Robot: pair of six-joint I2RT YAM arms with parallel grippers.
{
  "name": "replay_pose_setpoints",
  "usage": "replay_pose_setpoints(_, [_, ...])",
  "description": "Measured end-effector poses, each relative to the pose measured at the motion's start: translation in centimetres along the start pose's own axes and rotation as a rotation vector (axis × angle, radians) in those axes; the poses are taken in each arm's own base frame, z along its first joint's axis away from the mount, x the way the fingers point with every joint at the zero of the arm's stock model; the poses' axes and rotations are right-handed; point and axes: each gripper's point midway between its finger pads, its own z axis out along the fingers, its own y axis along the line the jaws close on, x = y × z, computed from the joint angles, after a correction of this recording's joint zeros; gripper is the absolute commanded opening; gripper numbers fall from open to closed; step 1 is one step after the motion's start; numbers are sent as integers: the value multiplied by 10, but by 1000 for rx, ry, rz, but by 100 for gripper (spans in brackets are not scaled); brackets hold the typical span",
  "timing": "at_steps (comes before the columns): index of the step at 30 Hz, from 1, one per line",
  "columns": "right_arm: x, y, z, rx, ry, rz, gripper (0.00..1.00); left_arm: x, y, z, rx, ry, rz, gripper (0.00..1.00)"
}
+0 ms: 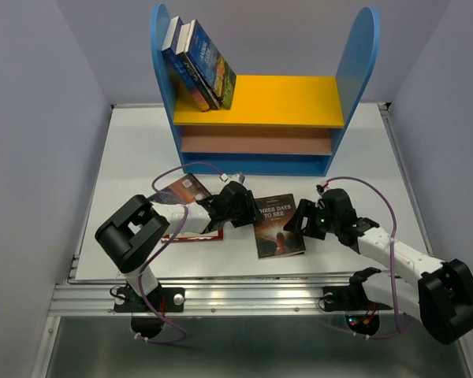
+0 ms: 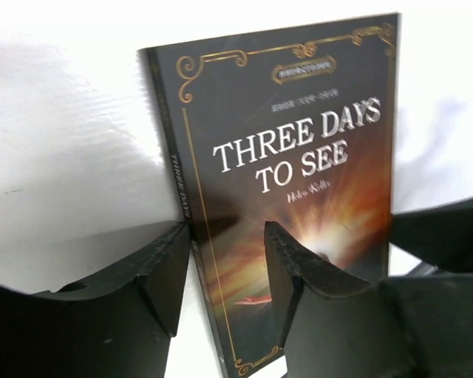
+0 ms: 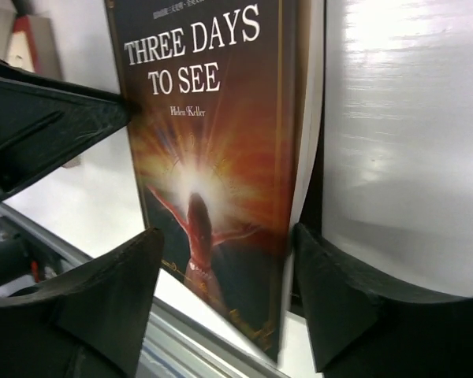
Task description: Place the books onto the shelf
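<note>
Top external: dark book (image 1: pixel 279 227) laid flat on bench (image 1: pixel 126 157), well in front of shelf (image 1: pixel 292 101).
Left end effector (image 1: pixel 251 211): fingers apart, book's spine edge straddled.
Right end effector (image 1: pixel 297 220): fingers apart, page edge straddled — not clamped.
Three books (image 1: pixel 201 63): leaned on upper board — left side.

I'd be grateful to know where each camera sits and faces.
Top external: above, behind the bases, looking down at table, shelf and both arms.
Left wrist: on the left tool, facing the dark book; own fingers show.
Right wrist: on the right tool, facing that book; own fingers show.
Shared: all views show that book.
</note>
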Motion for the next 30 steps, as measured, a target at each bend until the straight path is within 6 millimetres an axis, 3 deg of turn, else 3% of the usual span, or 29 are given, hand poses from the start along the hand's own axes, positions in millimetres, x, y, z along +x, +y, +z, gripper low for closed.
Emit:
replay_pose_setpoints(4, [-4,11,-2,-46,-13,26,55,-5,3,1,-18,-20,-5,50])
replay_pose_setpoints(12, [-20,36,-6,-146,-66,55,42,-5,4,2,-23,-20,-12,47])
replay_pose_setpoints(20, [-23,27,-5,-79,-78,64,25,-5,4,2,-33,-15,-15,48])
replay_pose_setpoints(22, [-24,23,-6,-49,-81,60,13,-3,3,1,-38,-9,-13,48])
replay_pose_setpoints(24, [-24,18,-6,-21,-84,51,1,-1,2,1,-40,-2,-10,51])
replay_pose_setpoints(30, [-23,13,-7,0,-85,36,1,1,-8,-1,-12,20,-3,77])
